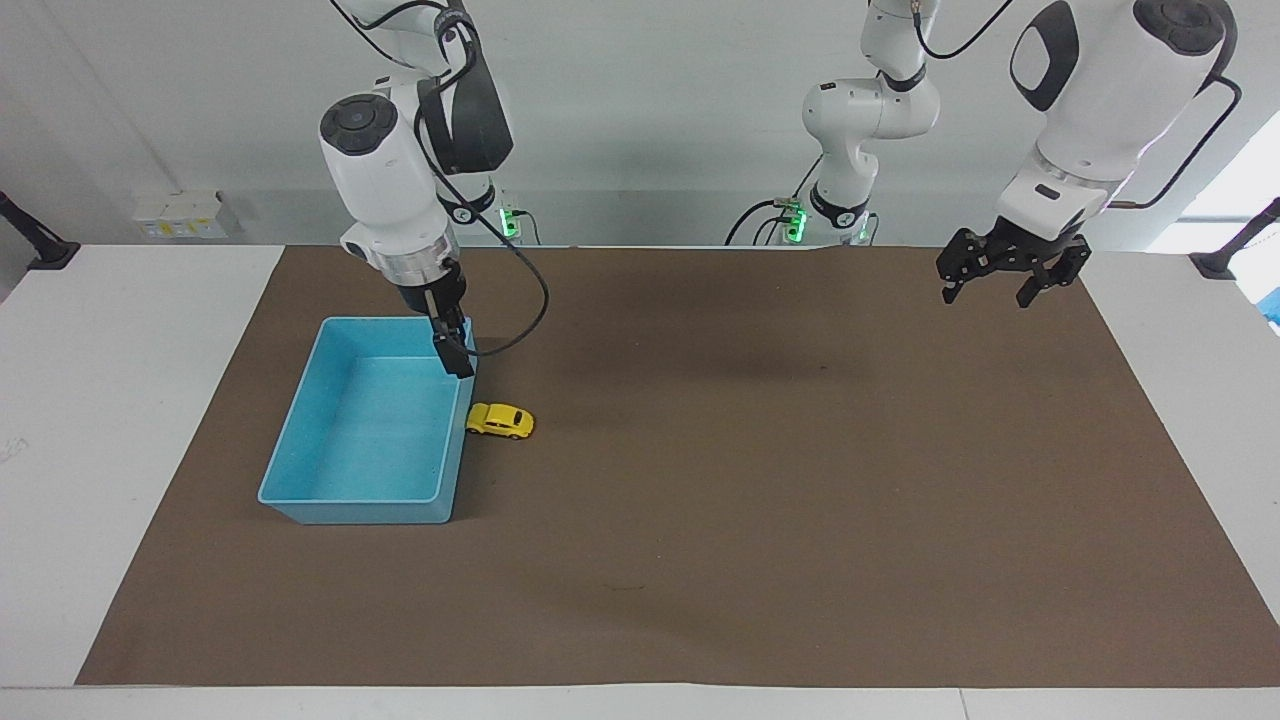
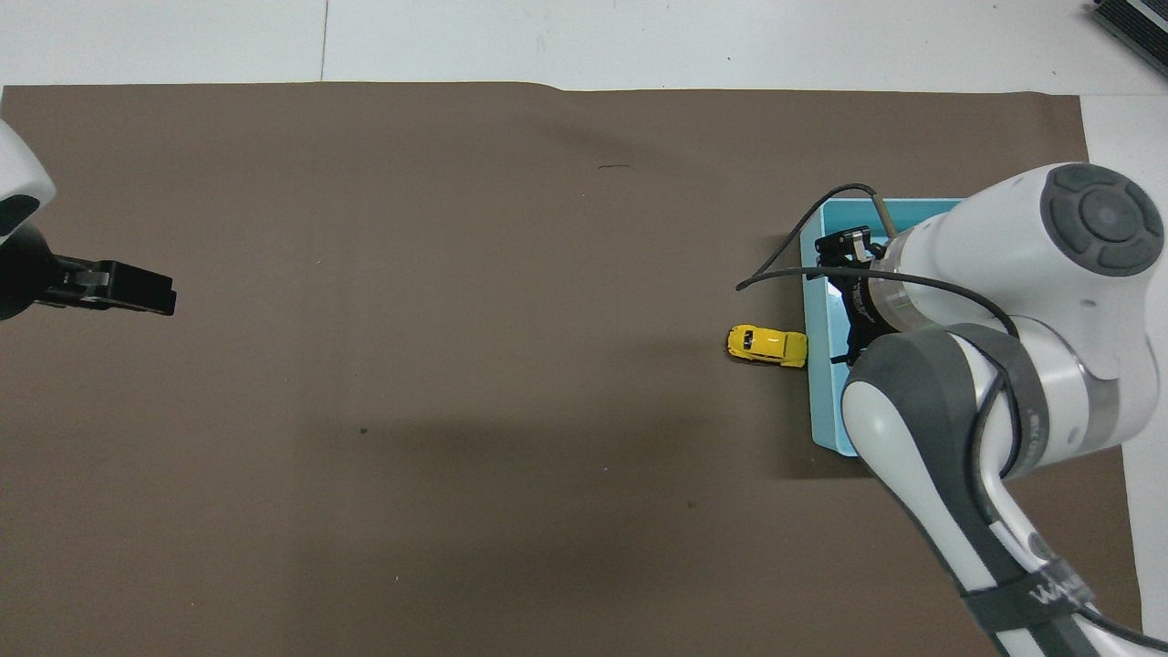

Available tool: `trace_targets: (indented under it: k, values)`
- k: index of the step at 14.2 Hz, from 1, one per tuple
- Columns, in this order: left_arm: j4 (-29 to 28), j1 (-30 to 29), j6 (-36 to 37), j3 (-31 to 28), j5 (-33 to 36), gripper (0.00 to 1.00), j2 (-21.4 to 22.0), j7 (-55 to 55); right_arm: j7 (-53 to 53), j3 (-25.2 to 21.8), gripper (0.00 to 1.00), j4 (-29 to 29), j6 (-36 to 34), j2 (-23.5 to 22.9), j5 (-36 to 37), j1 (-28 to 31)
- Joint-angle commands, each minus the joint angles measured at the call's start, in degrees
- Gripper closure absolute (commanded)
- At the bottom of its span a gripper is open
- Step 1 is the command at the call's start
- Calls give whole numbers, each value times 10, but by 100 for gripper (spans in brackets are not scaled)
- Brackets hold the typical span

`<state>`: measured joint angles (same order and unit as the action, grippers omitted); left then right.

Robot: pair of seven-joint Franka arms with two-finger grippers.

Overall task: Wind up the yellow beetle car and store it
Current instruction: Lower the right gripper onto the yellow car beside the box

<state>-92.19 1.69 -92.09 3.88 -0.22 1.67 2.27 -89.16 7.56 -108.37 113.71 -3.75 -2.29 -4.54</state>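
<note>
The car (image 1: pixel 500 420) stands on its wheels on the brown mat (image 1: pixel 760 500) that covers the bench (image 1: pixel 120 400). It sits just beside the bin (image 1: pixel 300 440), on the side of the bin toward the left arm's end of the bench, and one end of it touches or nearly touches the bin's wall. Its long axis runs along the length of the bench, from 1 arm's end toward the other, square to that wall. Which end is the nose I cannot tell for sure; in the overhead view a dark window patch (image 2: pixel 748 339) lies toward the end away from the bin.

The bin is a light blue open box, with nothing visible in it.

The right pincer (image 1: pixel 455 355) hangs over the bin's edge, near the middle of the side next to the car, pointing down. It holds nothing and touches neither car nor bin as far as can be seen; its fingers are spread wide open.

The left pincer (image 1: pixel 1005 275) hangs over the mat at the left arm's end, well apart from the car, its 2 fingers spread apart and holding nothing.
</note>
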Motion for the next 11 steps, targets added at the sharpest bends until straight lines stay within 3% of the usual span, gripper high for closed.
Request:
trace_targets:
  k: [1,5,11]
  values:
    - [33,-10,37,4,0,0,-1,10,-44,2,0,-23,27,-2,-13,-1]
    - [51,-10,53,4,-4,0,10,5,-79,2,0,-45,48,-12,-12,-6]
    - [49,-10,59,6,-4,0,15,5,-114,1,0,-91,133,-29,-12,-16]
